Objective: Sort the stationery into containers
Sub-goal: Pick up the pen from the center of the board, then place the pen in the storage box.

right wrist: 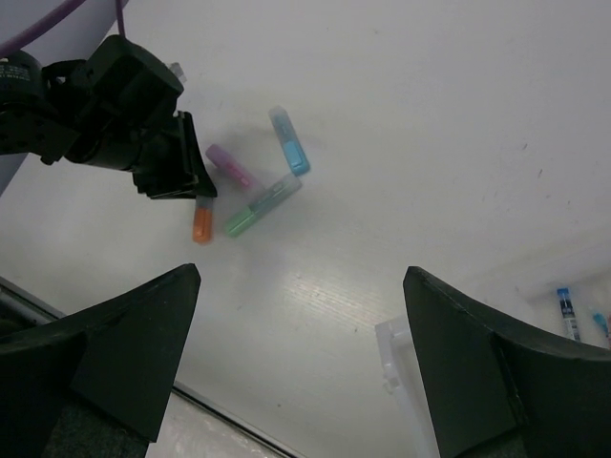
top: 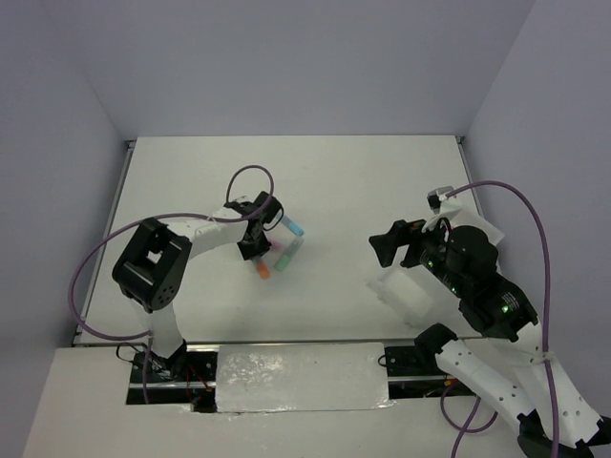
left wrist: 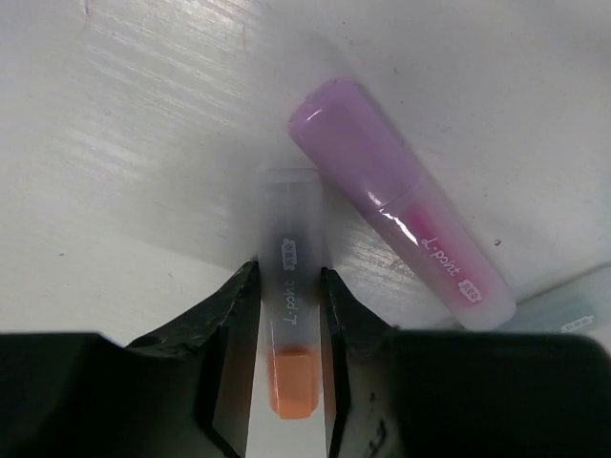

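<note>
A: Orange highlighter (left wrist: 289, 315) first. Where do we log it?
B: Lying on the table (top: 363, 181), left of centre, at the near end of the cluster. We see it between the fingers (left wrist: 224, 324) of the left gripper (left wrist: 289, 272), which is narrow. Its pads are against both flanks, as far as we can tell.
A: Axis?
B: In the wrist view it runs 12 to 6, with the orange cap at 6 toward the wrist and the clear end at 12. The fingers cross it square. From above it runs roughly 11 to 5, cap at 5.
A: Neighbours?
B: The purple highlighter (left wrist: 401, 210) sits just beside it at 2 o'clock, slanted 11 to 5. The green highlighter (top: 289, 254) and blue highlighter (top: 295, 227) lie beyond that.
A: Target?
B: The tray (top: 401, 296) is at about 4 o'clock from the cluster, well apart, near the right gripper (top: 382, 248). That one is spread wide and holds nothing. We judge the left arm nearer, so it lifts straight and then carries toward 3.
</note>
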Robot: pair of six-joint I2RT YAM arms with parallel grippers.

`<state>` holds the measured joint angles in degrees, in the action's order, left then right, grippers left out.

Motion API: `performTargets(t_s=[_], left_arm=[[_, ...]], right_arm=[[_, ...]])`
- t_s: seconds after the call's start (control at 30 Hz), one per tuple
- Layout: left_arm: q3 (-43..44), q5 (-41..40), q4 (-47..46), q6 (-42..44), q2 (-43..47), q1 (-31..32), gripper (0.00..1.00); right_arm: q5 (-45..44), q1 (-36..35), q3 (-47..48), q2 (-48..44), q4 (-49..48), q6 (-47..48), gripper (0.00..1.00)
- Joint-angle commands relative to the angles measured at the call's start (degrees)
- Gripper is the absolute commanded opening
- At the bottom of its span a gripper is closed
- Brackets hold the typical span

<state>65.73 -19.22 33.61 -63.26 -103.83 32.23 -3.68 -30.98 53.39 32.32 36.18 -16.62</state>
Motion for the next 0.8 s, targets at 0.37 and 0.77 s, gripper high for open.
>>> performTargets(t_s=[0.37,0.77], left_arm=[[5.15,-15.92,8.13,-2.91,15.94,16.97,0.00],[24.16,-0.91,-23.92,2.36,-1.78,25.78,0.02]], right_arm=[[-1.76,-0.22,2.87,-5.42,3.19,1.16,0.95],[-10.73,-0.22,10.94,-9.99,12.41,-1.66,0.96]])
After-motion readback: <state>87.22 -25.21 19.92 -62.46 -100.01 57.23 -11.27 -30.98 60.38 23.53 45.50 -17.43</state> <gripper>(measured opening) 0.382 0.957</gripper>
